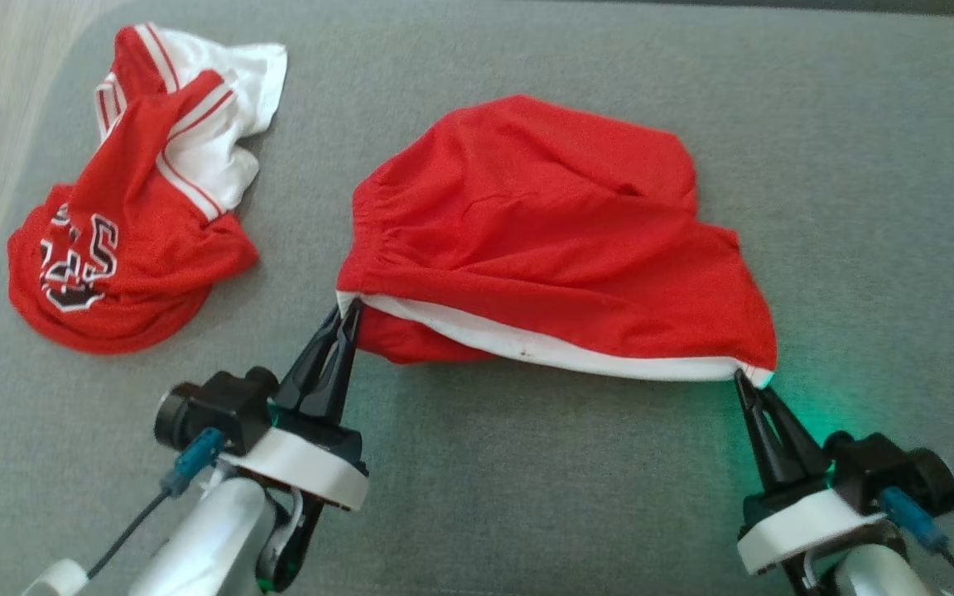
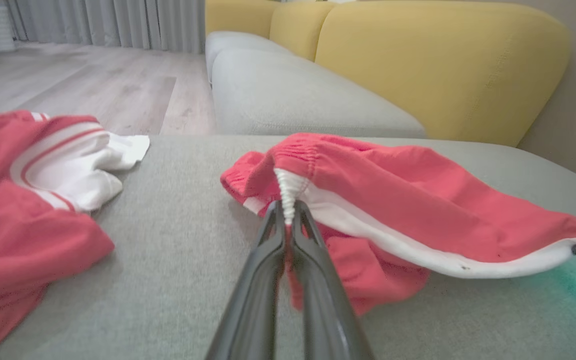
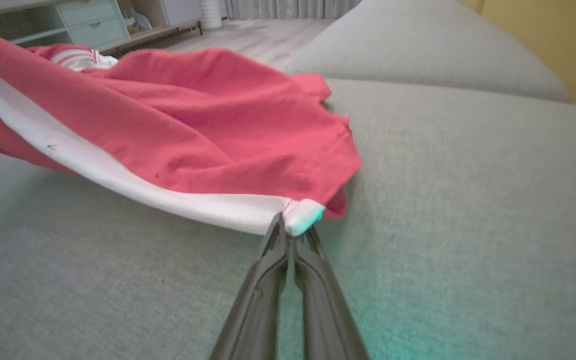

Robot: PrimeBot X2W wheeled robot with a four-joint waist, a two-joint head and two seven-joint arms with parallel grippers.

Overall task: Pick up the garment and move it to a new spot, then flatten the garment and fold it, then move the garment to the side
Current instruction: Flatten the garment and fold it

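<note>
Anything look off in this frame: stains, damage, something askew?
Small dark specks mark the white stripe of the red shorts, between the left gripper and right gripper pinching its ends. The shorts sag bunched, not flat. A jersey lies crumpled nearby.

**A:** What lies where on the grey upholstered cushion (image 1: 858,207)?

**B:** From the head view, the red fabric shorts with a white stripe (image 1: 543,223) lie at the middle. The crumpled red-and-white mesh jersey (image 1: 137,215) lies at their 9 o'clock, apart from them, near the cushion's edge.

**A:** And the hands?

**B:** The left hand (image 1: 346,313) pinches the shorts' corner at 7 o'clock, and the right hand (image 1: 740,377) pinches the corner at 5 o'clock. The striped edge runs between them, raised off the cushion.

**A:** And behind?

**B:** In the left wrist view, a grey sofa seat (image 2: 293,95) lies at 12 o'clock beyond the shorts. Rounded yellow backrests (image 2: 443,65) are at 1 o'clock.
</note>
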